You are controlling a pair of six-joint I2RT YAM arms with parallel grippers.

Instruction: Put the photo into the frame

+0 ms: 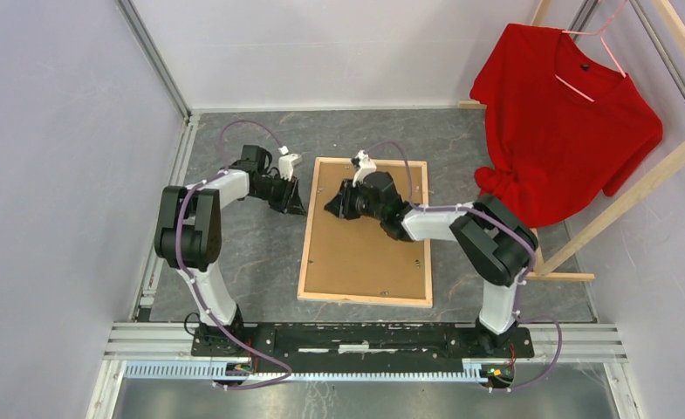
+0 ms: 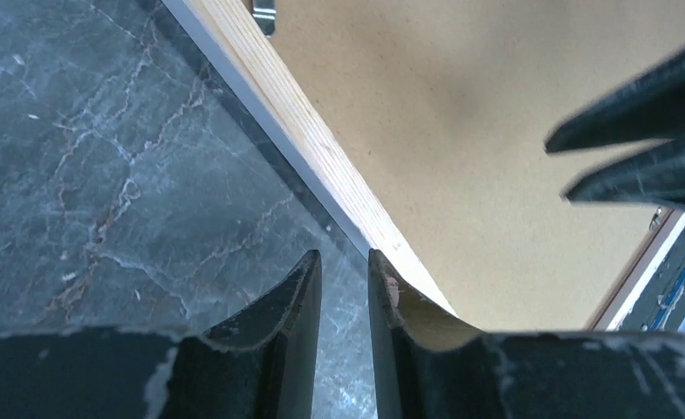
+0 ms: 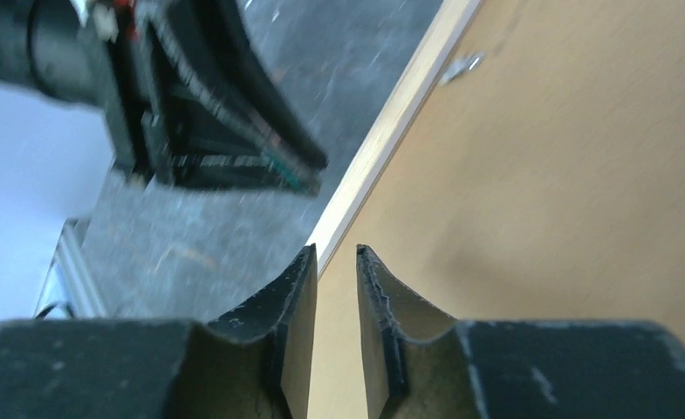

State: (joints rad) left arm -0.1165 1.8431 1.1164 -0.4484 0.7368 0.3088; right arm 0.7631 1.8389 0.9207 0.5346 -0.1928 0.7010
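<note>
Frame [image 1: 365, 298] lies face down on the table [image 1: 251, 253], bare wood rails up, with the hardboard backing [image 1: 365, 253] seated inside the rails. Photo not visible in any view. If loaded, it sits under the board; cannot confirm. Judged late stage: board in, fastening left. Two metal tabs show at the frame's left rail, and whether they are turned over the board cannot be told. Left gripper [image 2: 345, 259] hangs just outside the frame's left rail near the far corner, jaws parted by a narrow slit, nothing between them. Right gripper [image 3: 336, 251] is over the board just inside that same rail, jaws likewise narrowly parted and empty. The two grippers are close across the rail, so little room there. Left of the frame is bare table; right of it stand a red shirt [image 1: 565, 122] and a wooden rack [image 1: 635, 188].
</note>
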